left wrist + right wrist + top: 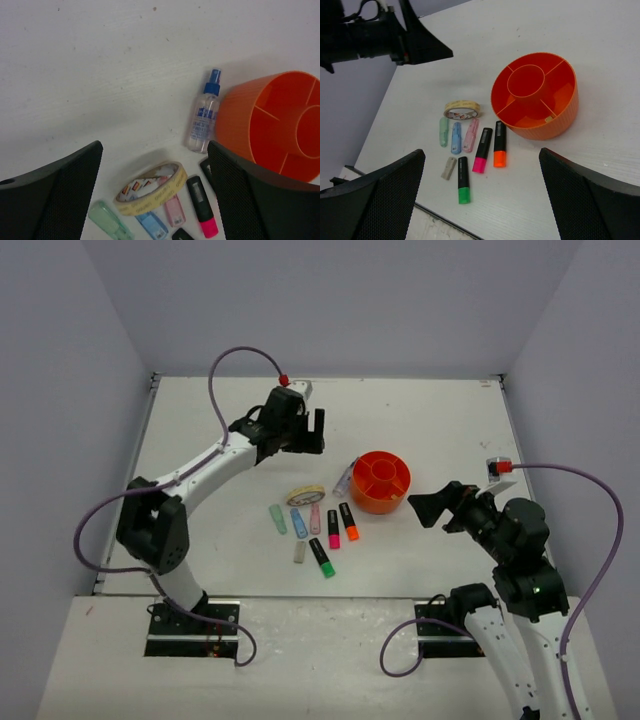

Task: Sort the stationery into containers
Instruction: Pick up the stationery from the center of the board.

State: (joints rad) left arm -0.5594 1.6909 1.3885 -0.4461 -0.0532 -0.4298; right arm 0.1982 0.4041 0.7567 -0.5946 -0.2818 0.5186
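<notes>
The stationery lies in a cluster left of the round orange organiser (380,481). It is a cream tape roll (304,494), pastel green (278,518), blue (298,523) and pink (316,518) markers, a grey one (299,552), and black markers with pink (333,529), orange (348,522) and green (321,557) caps. My left gripper (303,435) hovers open behind the cluster, with the tape roll (152,189) between its fingers in the wrist view. My right gripper (445,508) hangs open to the right of the organiser (535,95), holding nothing.
A small clear spray bottle with a blue cap (205,117) lies against the organiser's left wall (240,117). The white table (420,420) ends in a ledge near the arm bases. Grey walls enclose the back and both sides.
</notes>
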